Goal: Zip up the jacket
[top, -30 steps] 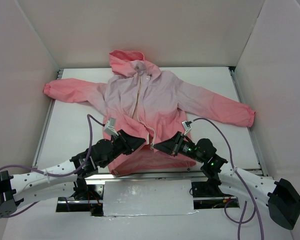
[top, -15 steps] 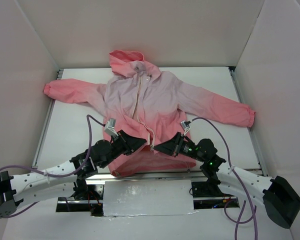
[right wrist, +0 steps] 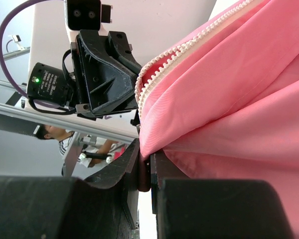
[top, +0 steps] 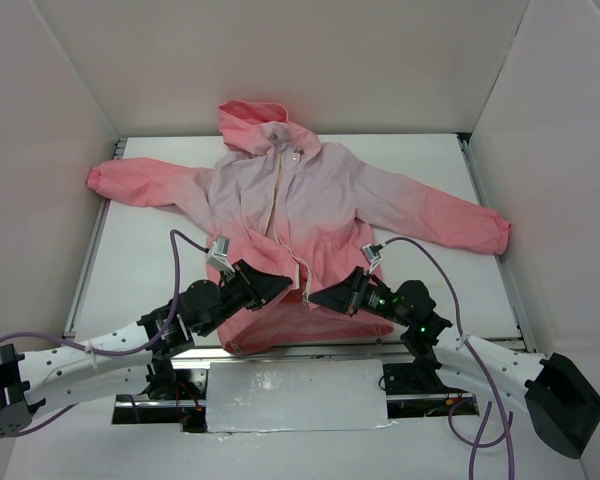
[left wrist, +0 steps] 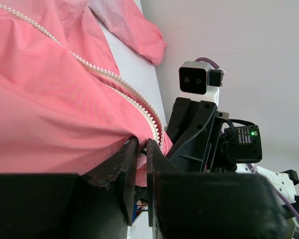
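Note:
The jacket (top: 300,200) lies flat and face up on the white table, hood at the far end, sleeves spread. Its cream zipper (top: 279,190) runs down the middle, with the two tooth rows apart in the lower part. My left gripper (top: 286,287) is shut on the hem corner at the zipper's bottom end; in the left wrist view (left wrist: 142,149) pink fabric sits between the jaws beside the teeth (left wrist: 114,82). My right gripper (top: 316,297) faces it and is shut on the other front edge (right wrist: 146,162), just below the zipper teeth (right wrist: 179,50).
White walls close in the table on the left, far and right sides. A silver-taped plate (top: 295,395) lies at the near edge between the arm bases. Purple cables (top: 180,262) loop above both arms. The two grippers almost touch.
The right arm has hardly moved. Both grippers keep their hold on the hem; the jacket has hardly moved.

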Controlling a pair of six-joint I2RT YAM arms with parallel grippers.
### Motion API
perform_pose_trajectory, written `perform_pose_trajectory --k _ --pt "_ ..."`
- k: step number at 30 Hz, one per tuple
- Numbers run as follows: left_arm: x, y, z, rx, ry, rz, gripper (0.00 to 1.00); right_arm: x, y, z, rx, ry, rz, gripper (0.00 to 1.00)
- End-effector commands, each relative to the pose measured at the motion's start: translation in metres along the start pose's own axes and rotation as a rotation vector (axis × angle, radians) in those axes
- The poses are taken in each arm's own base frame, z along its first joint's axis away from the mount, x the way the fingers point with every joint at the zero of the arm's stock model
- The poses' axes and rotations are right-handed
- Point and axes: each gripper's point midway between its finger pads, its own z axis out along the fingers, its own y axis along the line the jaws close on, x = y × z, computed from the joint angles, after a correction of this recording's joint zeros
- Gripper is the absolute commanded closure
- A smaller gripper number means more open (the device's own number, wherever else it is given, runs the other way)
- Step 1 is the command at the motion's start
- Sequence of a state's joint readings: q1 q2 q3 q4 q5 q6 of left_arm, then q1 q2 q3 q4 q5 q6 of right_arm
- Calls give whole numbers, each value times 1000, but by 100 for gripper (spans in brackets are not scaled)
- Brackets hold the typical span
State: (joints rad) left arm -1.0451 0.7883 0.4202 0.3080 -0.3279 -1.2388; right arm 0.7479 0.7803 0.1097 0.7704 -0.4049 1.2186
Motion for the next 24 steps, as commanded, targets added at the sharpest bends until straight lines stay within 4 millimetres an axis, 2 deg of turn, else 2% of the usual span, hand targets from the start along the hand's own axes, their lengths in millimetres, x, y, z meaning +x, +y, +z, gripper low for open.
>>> perform_pose_trajectory --k 1,24 --pt "-7 -23 -3 85 -22 -39 100 -7 26 -1 -109 -27 -55 100" --pt "-2 -24 3 68 5 -27 100 -18 29 8 -115 -19 -70 100"
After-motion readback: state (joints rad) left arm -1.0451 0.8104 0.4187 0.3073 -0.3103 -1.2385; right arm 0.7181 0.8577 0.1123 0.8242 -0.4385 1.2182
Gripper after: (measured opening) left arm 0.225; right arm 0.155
